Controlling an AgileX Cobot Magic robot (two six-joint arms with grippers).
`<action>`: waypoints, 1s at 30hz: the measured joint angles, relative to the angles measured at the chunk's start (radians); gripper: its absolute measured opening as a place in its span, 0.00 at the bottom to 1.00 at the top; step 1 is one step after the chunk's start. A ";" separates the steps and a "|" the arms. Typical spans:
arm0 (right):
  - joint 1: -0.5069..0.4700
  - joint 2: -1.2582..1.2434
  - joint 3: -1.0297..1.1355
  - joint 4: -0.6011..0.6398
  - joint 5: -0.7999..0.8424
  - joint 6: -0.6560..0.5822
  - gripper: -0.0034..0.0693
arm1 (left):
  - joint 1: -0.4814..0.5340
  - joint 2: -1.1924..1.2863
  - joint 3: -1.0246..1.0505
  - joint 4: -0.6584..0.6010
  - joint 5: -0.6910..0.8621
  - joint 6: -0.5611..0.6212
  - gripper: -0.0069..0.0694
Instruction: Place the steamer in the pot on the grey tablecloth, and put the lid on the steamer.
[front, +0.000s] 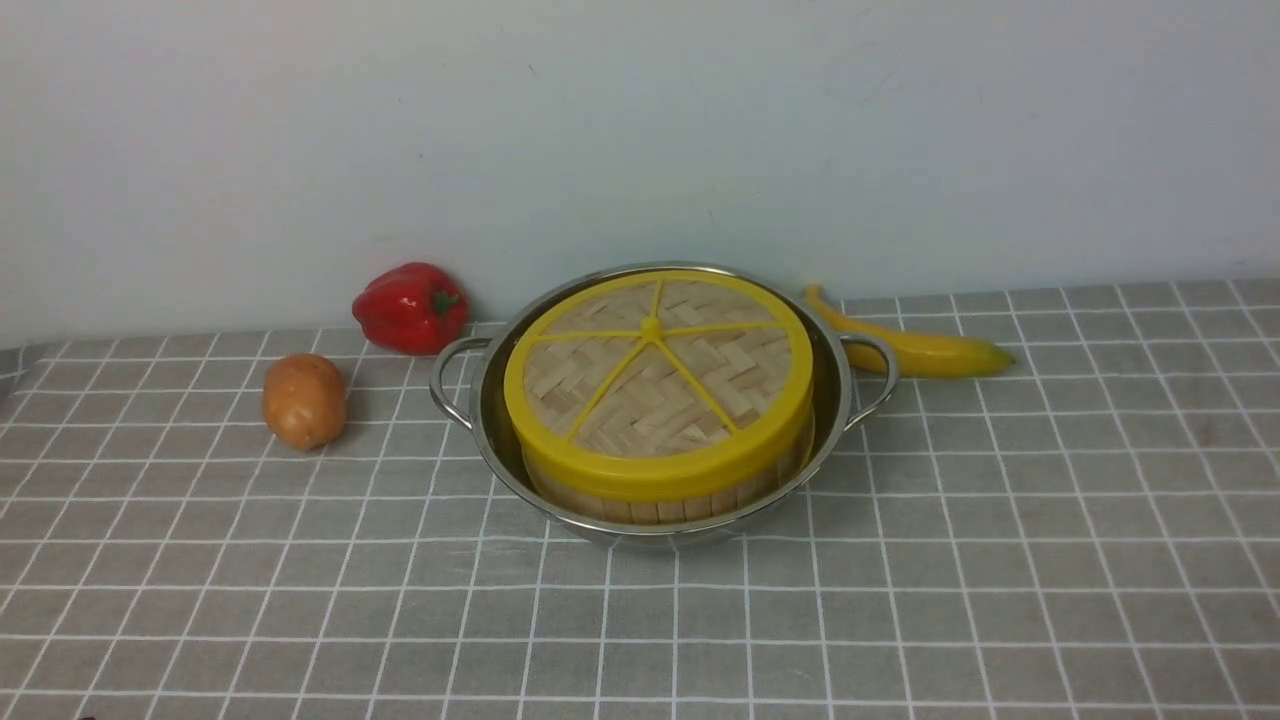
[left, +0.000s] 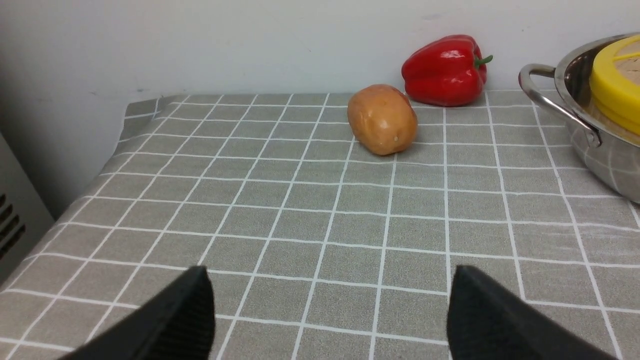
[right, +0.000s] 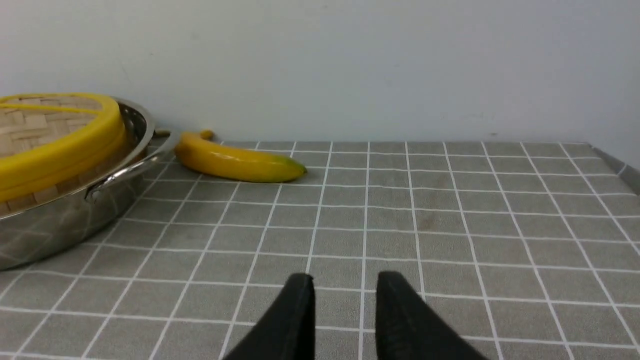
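The shiny pot (front: 487, 405) stands on the grey tablecloth (front: 1000, 560) at the middle back. The steamer (front: 660, 508) sits inside it; only its slatted wall shows. The lid (front: 655, 370) lies flat on top of the steamer. Neither gripper shows in the front view. In the left wrist view my left gripper (left: 328, 274) is wide open and empty, high over bare cloth, well away from the pot (left: 600, 160). In the right wrist view my right gripper (right: 346, 277) has a narrow gap and holds nothing, apart from the pot (right: 55, 225) and lid (right: 55, 145).
A red pepper (front: 410, 307) and a potato (front: 304, 400) lie left of the pot. A banana (front: 920, 345) lies right of it, close to the handle. A white wall stands behind. The cloth's left edge (left: 100, 170) drops off.
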 joint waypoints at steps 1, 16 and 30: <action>0.000 0.000 0.006 0.000 -0.002 0.001 0.34 | 0.000 0.000 0.000 0.000 0.000 0.000 0.85; 0.000 0.000 0.035 0.003 -0.030 0.001 0.38 | 0.000 0.000 0.000 0.000 0.000 0.002 0.85; 0.000 0.000 0.035 0.003 -0.031 0.001 0.38 | 0.000 0.000 0.000 0.000 0.000 0.005 0.85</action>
